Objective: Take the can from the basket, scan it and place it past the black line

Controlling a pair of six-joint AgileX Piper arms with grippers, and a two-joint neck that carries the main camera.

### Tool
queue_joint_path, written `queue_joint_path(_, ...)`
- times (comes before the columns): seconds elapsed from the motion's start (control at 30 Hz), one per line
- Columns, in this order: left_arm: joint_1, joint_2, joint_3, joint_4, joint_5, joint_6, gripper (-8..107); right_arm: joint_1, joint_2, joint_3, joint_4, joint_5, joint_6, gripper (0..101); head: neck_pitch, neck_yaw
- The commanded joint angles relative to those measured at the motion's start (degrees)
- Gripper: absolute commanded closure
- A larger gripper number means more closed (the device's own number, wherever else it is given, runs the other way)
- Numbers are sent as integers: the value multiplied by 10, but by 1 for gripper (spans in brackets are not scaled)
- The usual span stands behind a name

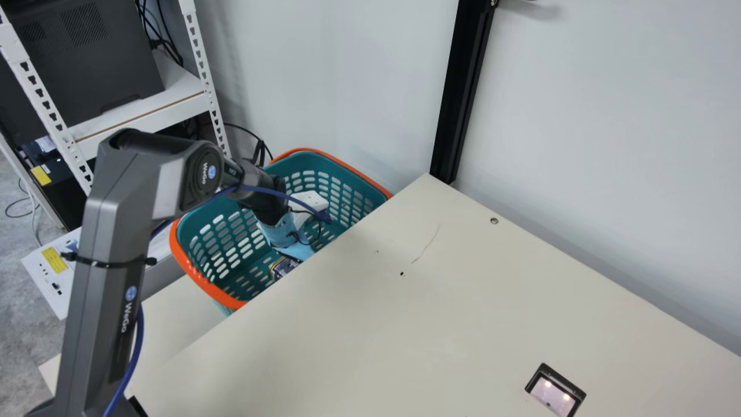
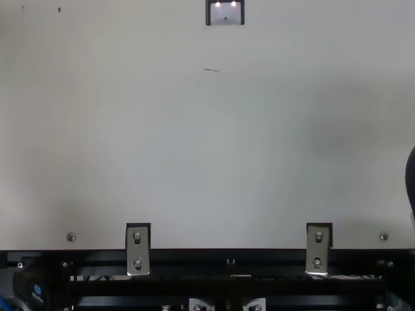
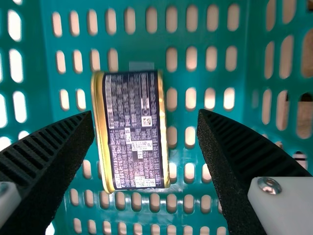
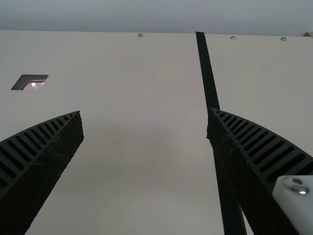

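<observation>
The left gripper (image 1: 290, 236), a black-fingered tool with light-blue wrapping around its mount, reaches down inside the basket (image 1: 197, 269), a teal plastic one with slotted walls and an orange rim, so that the basket's walls stand around it. Its two black ribbed fingers (image 3: 51, 152) are spread apart and grip nothing. The can (image 3: 137, 132), a rounded rectangular tin with gold rims and a dark navy label covered in pale print, lies on its side on the basket's slotted floor, seen through the gap between the fingertips; it sits nearer one finger, and whether it touches that finger I cannot tell. Beside the gripper and the basket is the edge of the cream table (image 1: 370, 330), and well apart from the gripper, across the tabletop, is the scanner (image 1: 553, 395), a small black-framed window with pinkish lights, set into the surface. The gray left arm (image 1: 110, 231) leads to the gripper, with a blue cable (image 1: 135, 353) running along it. The right gripper (image 4: 145, 115) is over the tabletop, its black ribbed fingers also wide apart with nothing held between them. The black line (image 4: 208, 73), a straight dark strip across the tabletop, passes behind one of these fingers and is partly hidden by it; the scanner lies out beyond the other finger.
</observation>
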Motion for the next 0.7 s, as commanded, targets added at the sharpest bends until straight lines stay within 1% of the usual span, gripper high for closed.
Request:
queue_joint_path(0.0, 2, 2, 0, 1, -3, -1, 9, 0, 0, 0, 0, 0, 0, 0, -21, 13)
queue_joint_path(0.27, 6, 10, 4, -1, -15, 0, 9, 0, 0, 0, 0, 0, 0, 0, -21, 13)
queue_joint_path(0.3, 6, 11, 4, -2, -17, 1, 18, 0, 0, 0, 0, 0, 0, 0, -21, 13)
queue_joint_path(0.33, 7, 11, 6, -2, -19, 0, 89, 0, 0, 0, 0, 0, 0, 0, -21, 13)
queue_joint_path(0.53, 14, 9, 20, 23, -29, -21, 89, 0, 0, 0, 0, 0, 0, 0, -21, 13)
queue_joint_path(0.67, 17, 0, 26, 24, -30, -25, 89, 0, 0, 0, 0, 0, 0, 0, -21, 13)
